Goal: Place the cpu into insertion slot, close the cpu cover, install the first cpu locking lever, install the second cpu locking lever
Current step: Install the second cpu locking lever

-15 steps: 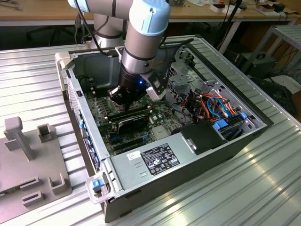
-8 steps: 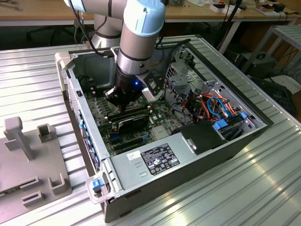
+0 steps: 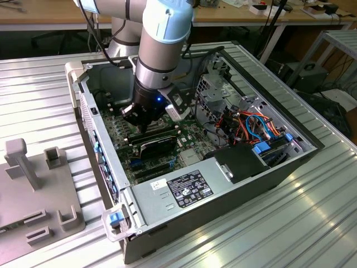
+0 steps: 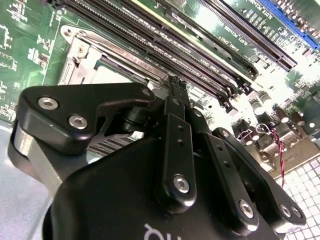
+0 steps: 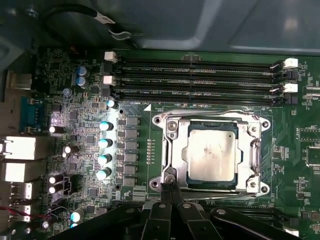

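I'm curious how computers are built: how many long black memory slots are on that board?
More than 4. In the first wrist view four memory slots lie side by side: one nearest the case wall, two in the middle, one nearest the cpu. Others below the cpu are partly hidden by the gripper.

No print is legible, even on the power supply's white-edged label [image 3: 189,188]

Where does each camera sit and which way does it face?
Exterior view: off the arm, looking down at the open computer case; the arm and gripper reach inside.
First wrist view: on the arm, facing the motherboard; the cpu sits in the insertion slot under the cpu cover, gripper at its edge.
Second wrist view: on the arm, looking along the gripper toward the socket.
Both wrist views share the memory slots.
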Robot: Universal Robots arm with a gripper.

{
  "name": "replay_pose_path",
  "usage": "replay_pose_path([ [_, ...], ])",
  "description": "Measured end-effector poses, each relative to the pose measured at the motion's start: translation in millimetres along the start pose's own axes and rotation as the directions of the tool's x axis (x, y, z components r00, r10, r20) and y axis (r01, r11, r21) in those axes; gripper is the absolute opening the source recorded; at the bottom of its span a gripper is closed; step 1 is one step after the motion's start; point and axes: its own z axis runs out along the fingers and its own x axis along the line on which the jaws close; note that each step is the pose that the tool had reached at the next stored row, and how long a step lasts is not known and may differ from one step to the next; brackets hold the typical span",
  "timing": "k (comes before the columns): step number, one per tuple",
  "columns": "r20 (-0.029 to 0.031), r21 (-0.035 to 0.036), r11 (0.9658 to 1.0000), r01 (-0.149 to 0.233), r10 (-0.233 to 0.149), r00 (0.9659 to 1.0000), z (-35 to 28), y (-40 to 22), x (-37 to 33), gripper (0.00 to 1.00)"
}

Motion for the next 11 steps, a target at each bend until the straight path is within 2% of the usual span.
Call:
replay_pose_path([
  [11, 0.0, -0.0048, 1.0, 0.001, -0.001, 1.0, 0.3, 2.0, 7.2, 0.11],
])
